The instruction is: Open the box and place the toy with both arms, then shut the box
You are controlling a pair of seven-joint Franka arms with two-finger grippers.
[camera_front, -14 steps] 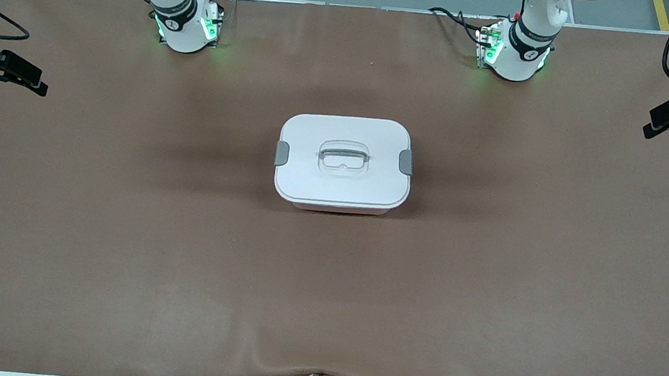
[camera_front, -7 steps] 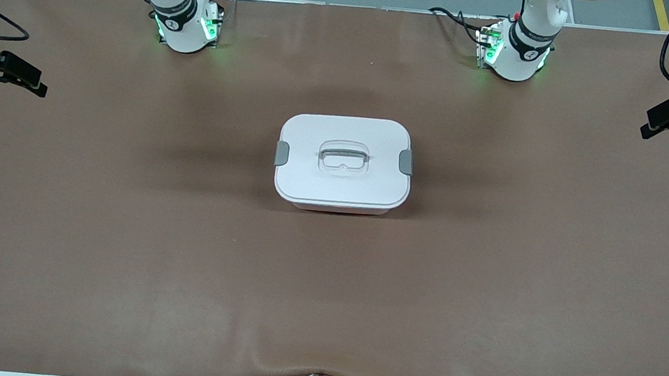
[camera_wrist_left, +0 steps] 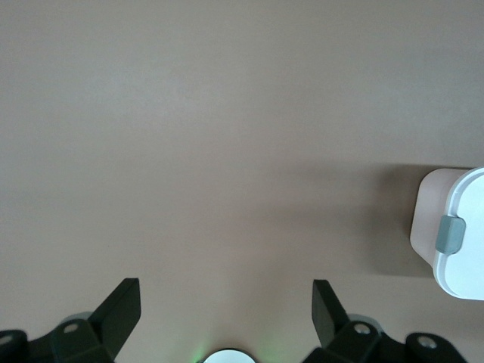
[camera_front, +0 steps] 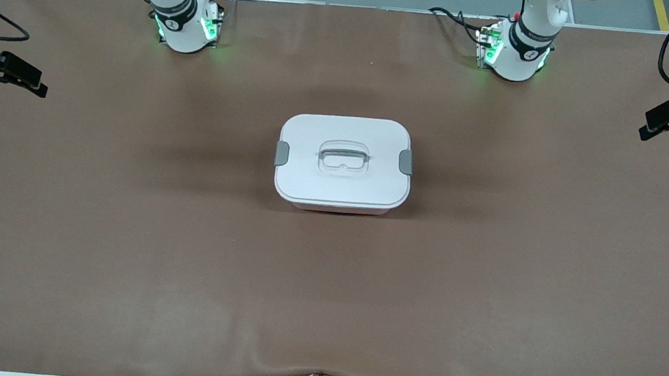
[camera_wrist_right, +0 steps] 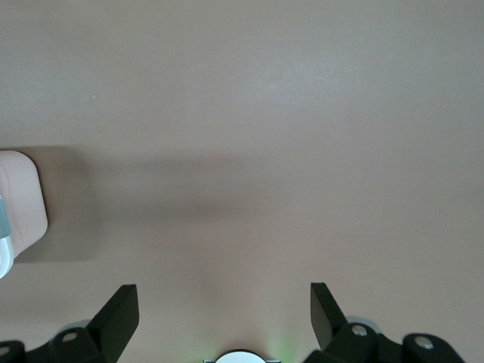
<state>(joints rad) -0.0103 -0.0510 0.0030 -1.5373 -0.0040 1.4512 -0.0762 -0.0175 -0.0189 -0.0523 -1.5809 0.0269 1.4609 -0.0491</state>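
The white lidded box point(camera_front: 343, 163) sits in the middle of the brown worktop point(camera_front: 120, 241), lid down flush, a grey latch point(camera_front: 282, 153) at each end and the clear handle point(camera_front: 344, 154) folded flat on top. No toy shows anywhere on the worktop. That fits two readings: the toy is already shut inside and the job is wrapped up, or the toy is somewhere out of sight and the box has yet to be opened. The pictures don't settle which.

Both arms are drawn well back. The left claw point(camera_wrist_left: 225, 306) hangs over bare worktop toward the left arm's end, fingers spread wide, nothing between them; a corner of the box and one latch just show at the edge of its wrist view. The right claw point(camera_wrist_right: 224, 308) mirrors it at the right arm's end, also spread wide and gripping nothing.

Nothing crowds the box: bare worktop all round, both latches and the handle free to reach.
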